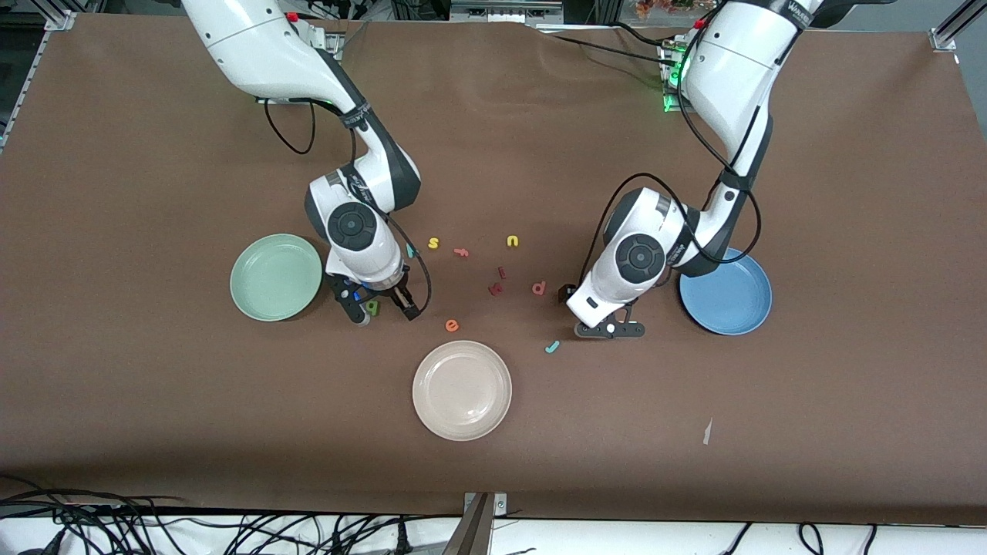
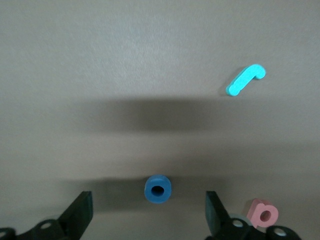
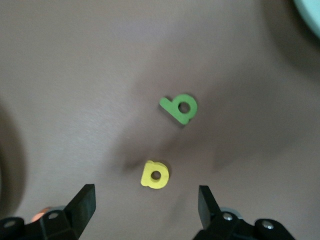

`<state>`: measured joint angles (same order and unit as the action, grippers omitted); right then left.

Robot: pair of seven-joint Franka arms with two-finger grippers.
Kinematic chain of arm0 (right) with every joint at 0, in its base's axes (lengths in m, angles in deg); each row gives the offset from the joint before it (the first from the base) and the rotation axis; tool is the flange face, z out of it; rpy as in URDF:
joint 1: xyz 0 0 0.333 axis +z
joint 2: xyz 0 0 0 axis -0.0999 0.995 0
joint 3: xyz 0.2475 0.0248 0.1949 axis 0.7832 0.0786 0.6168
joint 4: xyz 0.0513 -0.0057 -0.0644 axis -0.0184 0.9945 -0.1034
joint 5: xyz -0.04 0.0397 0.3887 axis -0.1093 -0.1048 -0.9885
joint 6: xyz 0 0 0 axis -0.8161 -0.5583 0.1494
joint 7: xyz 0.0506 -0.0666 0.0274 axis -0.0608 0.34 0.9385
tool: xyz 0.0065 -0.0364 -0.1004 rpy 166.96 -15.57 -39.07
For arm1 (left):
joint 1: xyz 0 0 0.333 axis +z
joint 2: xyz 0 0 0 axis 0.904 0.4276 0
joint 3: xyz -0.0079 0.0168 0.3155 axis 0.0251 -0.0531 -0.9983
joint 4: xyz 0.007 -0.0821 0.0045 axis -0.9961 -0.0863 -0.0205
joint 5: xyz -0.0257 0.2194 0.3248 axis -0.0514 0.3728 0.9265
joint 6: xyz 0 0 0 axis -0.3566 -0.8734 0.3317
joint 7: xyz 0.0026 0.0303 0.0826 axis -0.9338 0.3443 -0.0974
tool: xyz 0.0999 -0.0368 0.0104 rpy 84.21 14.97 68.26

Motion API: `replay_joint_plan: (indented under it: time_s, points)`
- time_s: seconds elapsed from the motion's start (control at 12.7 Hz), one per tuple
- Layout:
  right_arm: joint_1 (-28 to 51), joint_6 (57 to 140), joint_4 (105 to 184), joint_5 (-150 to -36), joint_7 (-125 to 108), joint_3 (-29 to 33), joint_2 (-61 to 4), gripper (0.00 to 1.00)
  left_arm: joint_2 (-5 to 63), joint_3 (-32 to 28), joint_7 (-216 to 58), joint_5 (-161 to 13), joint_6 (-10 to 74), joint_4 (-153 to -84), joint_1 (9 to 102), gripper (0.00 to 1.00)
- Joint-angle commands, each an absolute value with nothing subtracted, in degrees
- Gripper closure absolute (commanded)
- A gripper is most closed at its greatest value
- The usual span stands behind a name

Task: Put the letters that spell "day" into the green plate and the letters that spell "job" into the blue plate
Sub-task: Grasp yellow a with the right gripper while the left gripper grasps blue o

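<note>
My left gripper hangs open low over the table, straddling the blue o. The pinkish b lies just outside one finger, and the teal j lies apart. In the front view this gripper is beside the blue plate, with the b and j close by. My right gripper is open over the yellow a, with the green d a little past it. It hangs beside the green plate. The teal y peeks out by the right arm.
A cream-white plate sits nearer the front camera, with an orange e just above it. A yellow s, pinkish-red f, yellow u and two dark red letters lie between the arms.
</note>
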<state>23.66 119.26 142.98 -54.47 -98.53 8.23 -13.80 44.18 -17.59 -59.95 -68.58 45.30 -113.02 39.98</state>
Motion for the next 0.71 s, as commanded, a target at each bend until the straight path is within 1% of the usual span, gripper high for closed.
replay_joint_plan:
  time_s: [0.0, 0.08, 0.16, 0.24, 0.39, 0.47, 0.63]
  points:
    - [24.2, 119.7, 141.8, -55.0, -101.5, 8.0, -12.0, 0.09, 44.4, -18.5, -56.3, -66.3, 45.9, -113.4, 38.8, 0.11]
    - [24.2, 120.0, 141.7, -54.8, -102.0, 8.0, -11.9, 0.09, 45.0, -18.5, -55.3, -66.3, 45.9, -113.3, 38.6, 0.17]
    - [24.2, 120.7, 142.1, -54.9, -102.1, 8.0, -11.9, 0.09, 45.2, -18.5, -55.3, -66.3, 45.9, -113.3, 38.2, 0.21]
    - [24.2, 120.7, 142.1, -54.9, -102.1, 8.0, -11.9, 0.11, 45.3, -18.5, -55.2, -66.3, 45.9, -113.2, 38.2, 0.22]
    - [24.2, 120.6, 142.3, -54.9, -102.1, 8.0, -11.9, 0.31, 45.7, -18.5, -54.6, -66.3, 45.9, -113.0, 38.1, 0.27]
    - [24.1, 120.6, 142.4, -54.9, -102.0, 8.0, -11.9, 0.35, 46.0, -18.5, -54.1, -66.3, 45.9, -113.0, 38.1, 0.32]
    - [24.2, 120.6, 142.8, -54.8, -102.0, 8.0, -11.4, 0.34, 46.2, -18.5, -54.0, -66.3, 45.9, -112.8, 37.7, 0.39]
